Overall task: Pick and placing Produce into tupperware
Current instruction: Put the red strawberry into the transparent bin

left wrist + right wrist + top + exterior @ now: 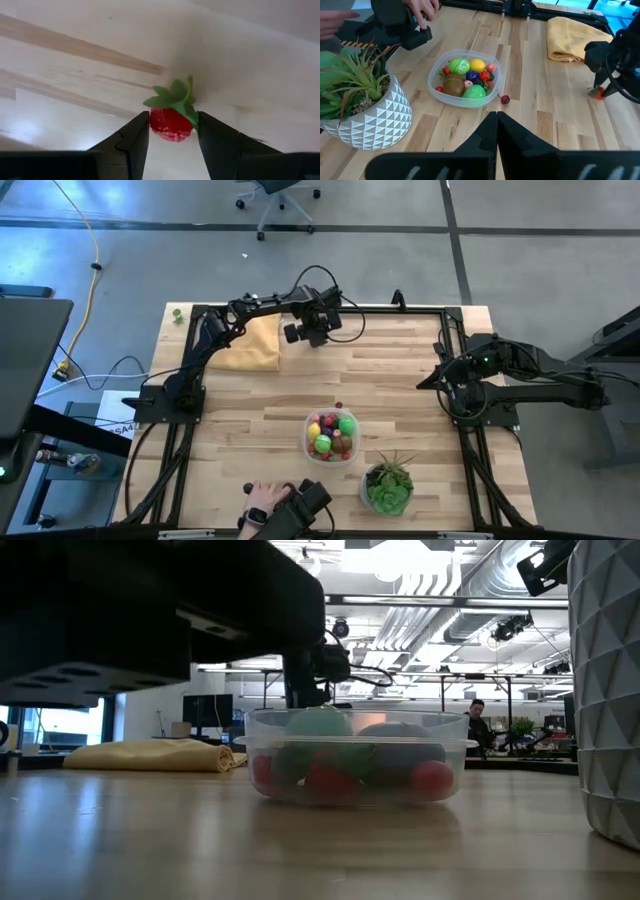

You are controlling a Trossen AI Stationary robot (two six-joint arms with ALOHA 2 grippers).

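Strawberry [171,123] between left (apparently closed) jaws

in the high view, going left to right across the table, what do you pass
yellow cloth → left pincer shut on a strawberry → tupperware of produce → potted plant → right pincer, waiting at the table's right edge

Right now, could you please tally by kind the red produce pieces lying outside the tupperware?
strawberry, between the fingers of the left gripper: 1
small dark red cherry, loose on the table: 1
Total: 2
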